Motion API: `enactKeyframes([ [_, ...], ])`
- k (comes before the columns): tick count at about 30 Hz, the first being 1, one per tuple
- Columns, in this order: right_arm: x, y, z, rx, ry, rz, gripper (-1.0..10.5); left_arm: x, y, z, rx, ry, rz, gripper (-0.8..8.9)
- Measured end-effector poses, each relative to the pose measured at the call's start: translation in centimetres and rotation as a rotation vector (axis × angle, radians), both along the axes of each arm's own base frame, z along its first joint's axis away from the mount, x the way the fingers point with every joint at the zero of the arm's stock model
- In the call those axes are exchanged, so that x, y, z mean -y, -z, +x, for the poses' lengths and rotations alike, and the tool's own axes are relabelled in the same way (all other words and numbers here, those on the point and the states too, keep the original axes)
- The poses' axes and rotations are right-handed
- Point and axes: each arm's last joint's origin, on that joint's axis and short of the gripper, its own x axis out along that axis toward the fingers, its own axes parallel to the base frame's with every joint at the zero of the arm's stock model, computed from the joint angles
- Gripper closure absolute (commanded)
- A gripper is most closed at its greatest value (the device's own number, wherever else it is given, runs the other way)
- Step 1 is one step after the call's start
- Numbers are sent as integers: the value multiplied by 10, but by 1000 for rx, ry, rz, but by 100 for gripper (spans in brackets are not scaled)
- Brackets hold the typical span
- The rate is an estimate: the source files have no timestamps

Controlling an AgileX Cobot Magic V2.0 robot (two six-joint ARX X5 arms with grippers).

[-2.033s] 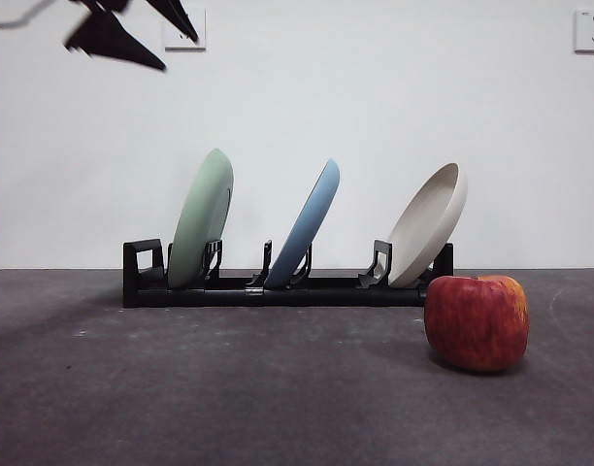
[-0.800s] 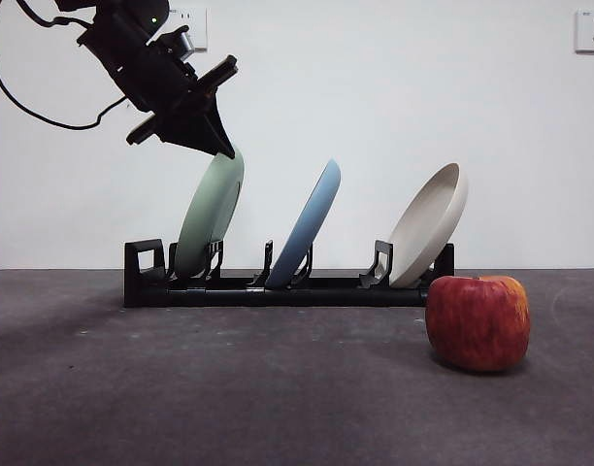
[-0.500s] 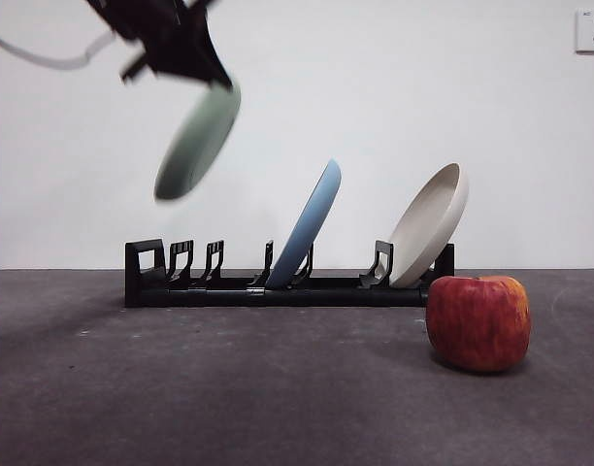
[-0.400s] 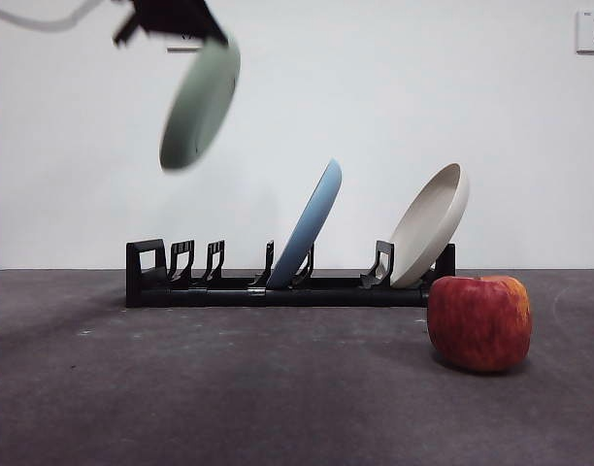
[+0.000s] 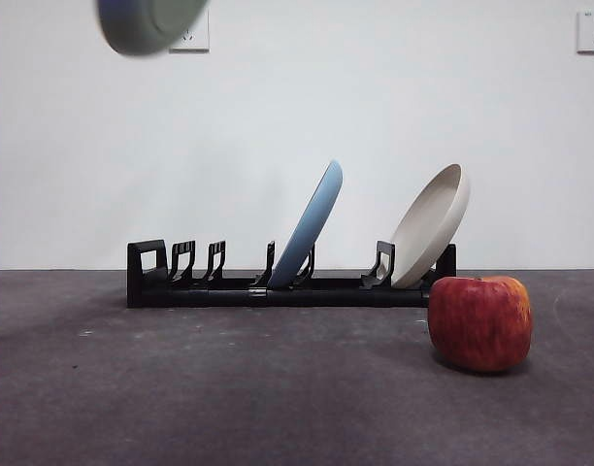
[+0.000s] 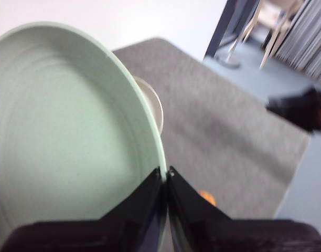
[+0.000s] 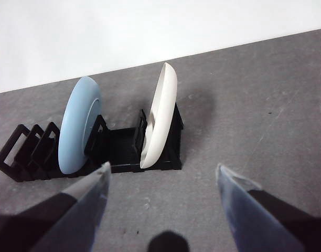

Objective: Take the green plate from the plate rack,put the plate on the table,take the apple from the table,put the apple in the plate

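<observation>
- Front view: I see the green plate (image 5: 149,24) only as a blurred lower edge at the top left corner, high above the rack (image 5: 289,277) and clear of it. No arm shows here.
- Front view: the rack's leftmost slots stand bare. The blue plate (image 5: 308,225) leans in a middle slot, the cream plate (image 5: 430,225) in the slot at the right end; both tilt the same way.
- Front view: the apple (image 5: 479,322) sits on the table (image 5: 229,388), in front of the rack's right end, near the cream plate; I cannot tell if it touches the rack.
- Left wrist view: the left gripper (image 6: 166,176) is clamped on the green plate's (image 6: 61,131) rim, jaws pressed close with the rim between them. The plate's hollow face fills about the left half of this view. Past its edge I make out part of a cream plate (image 6: 152,102) and the grey table (image 6: 223,142) far below.
- Right wrist view: the right gripper (image 7: 163,184) hangs above the table (image 7: 255,105) with jaws spread wide, holding nothing. Beyond it the rack (image 7: 103,149) carries the blue plate (image 7: 79,123) and cream plate (image 7: 159,113).
</observation>
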Motion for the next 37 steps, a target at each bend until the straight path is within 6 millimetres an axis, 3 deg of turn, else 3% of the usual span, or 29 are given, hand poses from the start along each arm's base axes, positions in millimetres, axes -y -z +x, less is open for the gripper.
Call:
enactKeyframes([
  [4,0,0,0,0,2,-1,603,-2,-4,-41,8,14,121,822],
  [7,0,0,0,0,2,-1,603,2,0,-56,-20,35,202,822],
  [14,0,0,0,0,2,-1,604,33,16,-74,-62,202,319,821],
  [18,0,0,0,0,2,-1,604,56,40,-78,-79,206,440,821],
  [24,0,0,0,0,2,-1,604,97,100,-76,-90,192,532,822],
  [28,0,0,0,0,3,-1,604,121,151,-72,-101,192,554,822],
  [32,0,0,0,0,2,-1,604,137,207,-67,-114,136,673,822],
  [37,0,0,0,-1,2,-1,604,156,256,-56,-140,125,770,822],
])
